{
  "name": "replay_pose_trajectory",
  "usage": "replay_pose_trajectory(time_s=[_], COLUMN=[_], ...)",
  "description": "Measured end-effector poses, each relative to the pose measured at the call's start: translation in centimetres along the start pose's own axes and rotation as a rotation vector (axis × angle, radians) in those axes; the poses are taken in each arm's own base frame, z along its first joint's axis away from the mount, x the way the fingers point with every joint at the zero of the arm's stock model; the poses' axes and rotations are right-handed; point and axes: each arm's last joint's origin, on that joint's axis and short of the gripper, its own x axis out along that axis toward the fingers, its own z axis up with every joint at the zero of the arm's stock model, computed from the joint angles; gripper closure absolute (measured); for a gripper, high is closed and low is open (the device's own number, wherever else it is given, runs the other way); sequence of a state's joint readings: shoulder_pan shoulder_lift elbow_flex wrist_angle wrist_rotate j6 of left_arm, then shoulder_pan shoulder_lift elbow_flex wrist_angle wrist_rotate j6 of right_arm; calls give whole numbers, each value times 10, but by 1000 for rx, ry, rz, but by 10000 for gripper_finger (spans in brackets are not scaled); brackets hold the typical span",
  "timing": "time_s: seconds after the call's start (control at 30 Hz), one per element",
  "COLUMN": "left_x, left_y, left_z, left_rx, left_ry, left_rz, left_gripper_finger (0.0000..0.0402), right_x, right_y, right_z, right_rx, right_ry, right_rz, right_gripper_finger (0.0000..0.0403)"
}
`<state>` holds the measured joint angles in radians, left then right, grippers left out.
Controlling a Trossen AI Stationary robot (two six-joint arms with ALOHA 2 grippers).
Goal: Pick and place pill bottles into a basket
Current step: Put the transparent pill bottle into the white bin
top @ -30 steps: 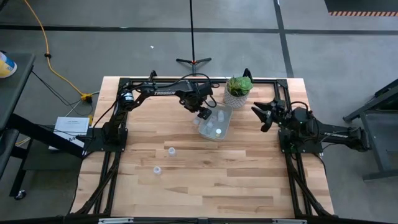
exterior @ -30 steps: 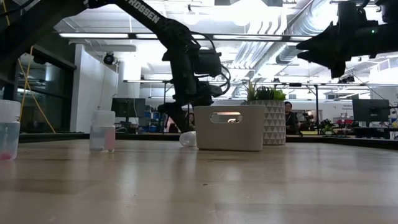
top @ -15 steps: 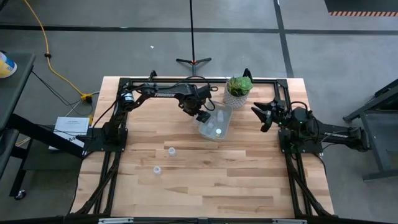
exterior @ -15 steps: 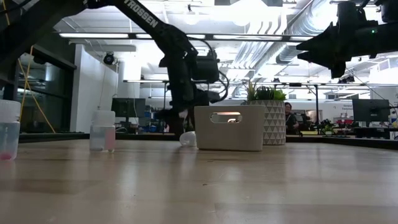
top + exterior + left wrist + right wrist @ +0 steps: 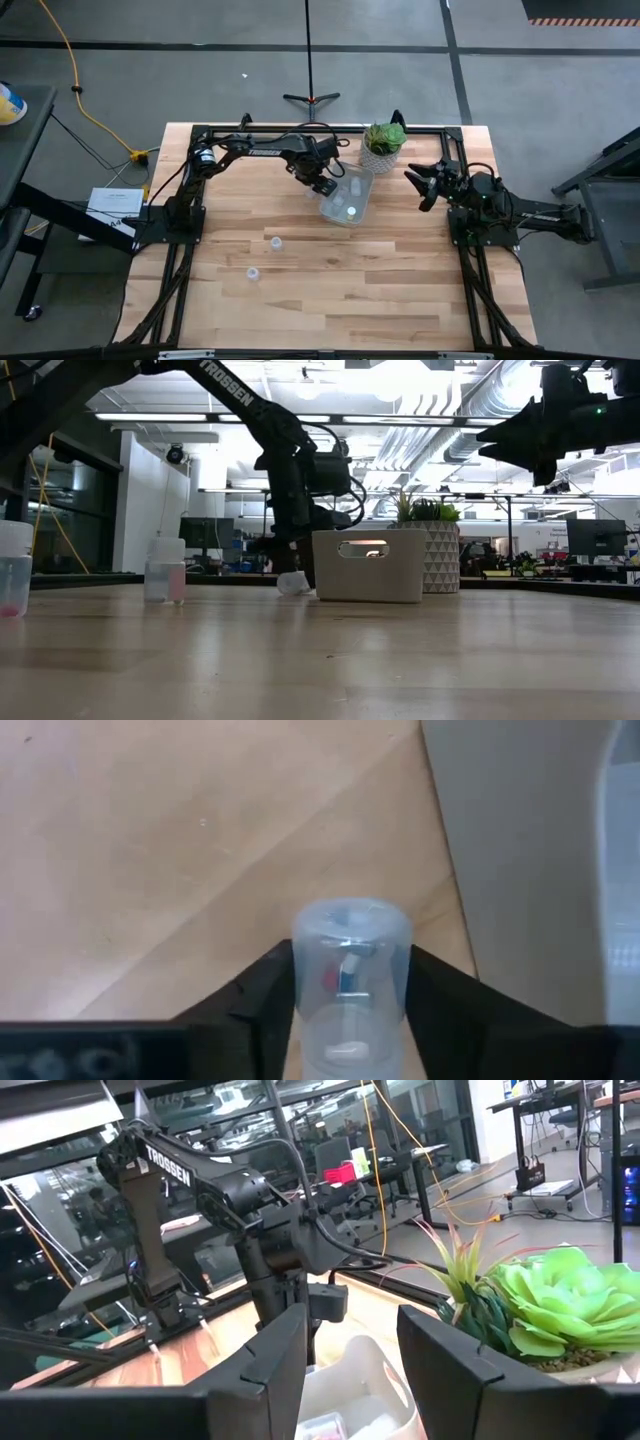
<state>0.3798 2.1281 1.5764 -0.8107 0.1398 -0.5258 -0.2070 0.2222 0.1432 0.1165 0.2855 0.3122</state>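
My left gripper [image 5: 322, 186] is low at the far left corner of the clear basket [image 5: 347, 197], shut on a small translucent pill bottle [image 5: 350, 975]. The bottle also shows in the low view [image 5: 292, 584], beside the basket's wall [image 5: 365, 565]. At least three bottles [image 5: 351, 211] lie inside the basket. Two more stand upright on their bases on the table [image 5: 275, 243] [image 5: 252, 272]. My right gripper [image 5: 425, 186] is open and empty, raised to the right of the basket; it also shows in the right wrist view [image 5: 350, 1370]. My left gripper pinches the bottle's two sides [image 5: 303, 1000] between its two fingers, and the bottle's length lies along the fingers. The fingers come slanting down from above. The bottle sits tilted, low by the table next to the basket; whether it is clear of the table I cannot tell.
A white pot with a green plant [image 5: 383, 145] stands just beyond the basket's far right corner. The black frame rails [image 5: 300, 130] run along the table's far, left and right sides. Bare wood [image 5: 380, 290] lies toward the near edge.
My left gripper has come down a little at the basket's corner. The bottle that lay by the basket's left wall now sits tilted and slightly farther left.
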Motion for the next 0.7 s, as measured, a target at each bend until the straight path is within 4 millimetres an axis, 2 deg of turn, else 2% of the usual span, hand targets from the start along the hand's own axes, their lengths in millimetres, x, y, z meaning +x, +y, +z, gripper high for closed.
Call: replay_pose_trajectory(time_s=[0.1, 0.33, 0.53, 0.7], left_x=[0, -10, -37, -77], left_y=[0, 0, -9, -25], left_z=[0, -1, 13, 23], left_rx=[12, 48, 87, 131], left_ry=[0, 40, -43, -189], left_rz=[0, 73, 142, 72], left_gripper_finger=[232, 223, 226, 230], right_x=[0, 0, 0, 0], right_y=[0, 0, 0, 0], right_z=[0, 0, 0, 0], right_rx=[0, 0, 1, 0], right_ry=[0, 0, 0, 2], right_rz=[0, 0, 0, 0], right_gripper_finger=[253, 253, 253, 253])
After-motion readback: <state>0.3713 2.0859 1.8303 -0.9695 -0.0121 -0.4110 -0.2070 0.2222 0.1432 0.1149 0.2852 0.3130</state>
